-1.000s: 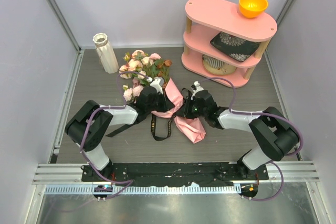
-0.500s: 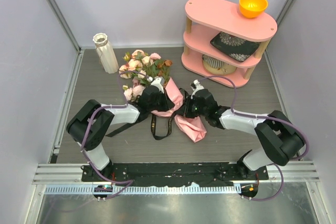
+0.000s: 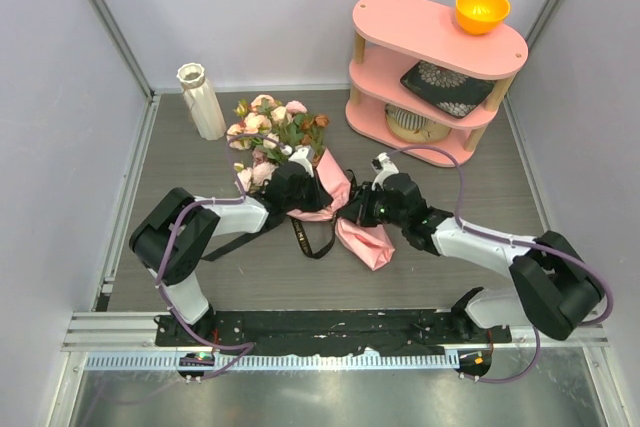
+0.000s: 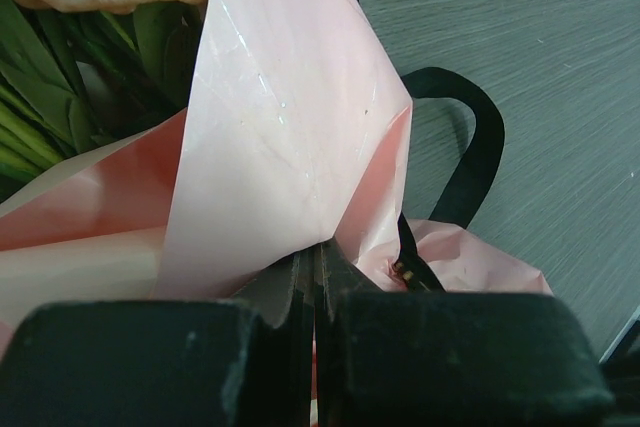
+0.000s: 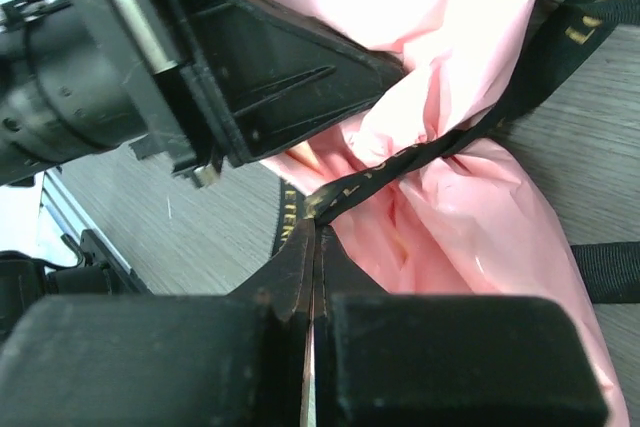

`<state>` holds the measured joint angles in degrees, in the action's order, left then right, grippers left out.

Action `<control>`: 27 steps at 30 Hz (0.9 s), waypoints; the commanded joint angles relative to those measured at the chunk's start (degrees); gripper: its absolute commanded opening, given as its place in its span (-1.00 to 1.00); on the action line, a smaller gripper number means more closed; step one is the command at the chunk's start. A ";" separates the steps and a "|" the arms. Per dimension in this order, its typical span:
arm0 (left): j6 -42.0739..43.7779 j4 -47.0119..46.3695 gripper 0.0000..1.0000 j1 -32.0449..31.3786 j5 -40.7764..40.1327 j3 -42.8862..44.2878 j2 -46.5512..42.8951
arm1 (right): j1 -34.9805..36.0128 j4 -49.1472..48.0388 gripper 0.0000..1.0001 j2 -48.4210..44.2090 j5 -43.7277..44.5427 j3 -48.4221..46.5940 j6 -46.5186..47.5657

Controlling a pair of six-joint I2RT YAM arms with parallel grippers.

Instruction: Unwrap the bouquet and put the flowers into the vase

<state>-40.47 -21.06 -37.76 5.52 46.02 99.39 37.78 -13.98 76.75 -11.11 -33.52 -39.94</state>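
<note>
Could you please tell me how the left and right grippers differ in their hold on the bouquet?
The left gripper pinches an edge of the pink wrap; the right gripper pinches the black ribbon. The left gripper sits by the green leaves, the right gripper at the wrap's cinched waist. Both are shut.

pink shelf point(image 3: 405, 25), orange bowl point(image 3: 482, 10), blk plate point(image 3: 447, 88)

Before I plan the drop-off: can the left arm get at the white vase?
Likely not yet: the left pincer is shut on the pink wrap; otherwise the path to the vase looks free.
</note>
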 commanded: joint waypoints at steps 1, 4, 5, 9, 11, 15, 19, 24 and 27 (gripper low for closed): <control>0.83 3.74 -1.00 0.32 -2.88 0.56 1.24 | 0.28 -5.27 -0.98 -7.40 -2.16 0.91 3.47; 0.92 3.66 -1.00 0.32 -2.71 0.65 1.24 | 0.36 -5.10 -0.98 -11.09 -2.51 0.39 5.05; 0.92 3.66 -1.00 0.32 -2.62 0.65 1.33 | 0.28 -4.49 -0.98 -11.97 -2.60 -0.05 5.40; 0.92 3.66 -1.00 0.40 -2.62 0.65 1.24 | 0.36 -1.41 -0.98 -15.40 -3.21 -2.86 6.98; 0.92 3.57 -1.00 0.32 -2.53 0.56 1.24 | 0.28 2.26 -0.98 -17.59 -2.86 -5.50 7.77; 1.01 3.57 -1.00 0.32 -2.36 0.65 1.33 | 0.28 10.01 -0.98 -21.81 -1.28 -11.99 10.41; 1.18 3.04 -1.00 0.32 -1.48 0.48 1.15 | 0.28 21.94 -0.98 -24.54 -0.23 -25.14 14.44; 1.18 2.95 -1.00 0.32 -1.39 0.12 0.80 | 0.28 32.68 -0.98 -26.82 4.16 -40.72 18.84; 1.18 2.78 -1.00 0.40 -1.39 0.03 0.71 | 0.19 37.43 -0.97 -28.14 8.03 -49.61 20.60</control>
<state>-40.32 -20.47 -37.76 5.56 46.06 99.63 37.78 17.56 52.16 -8.47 -73.01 -23.73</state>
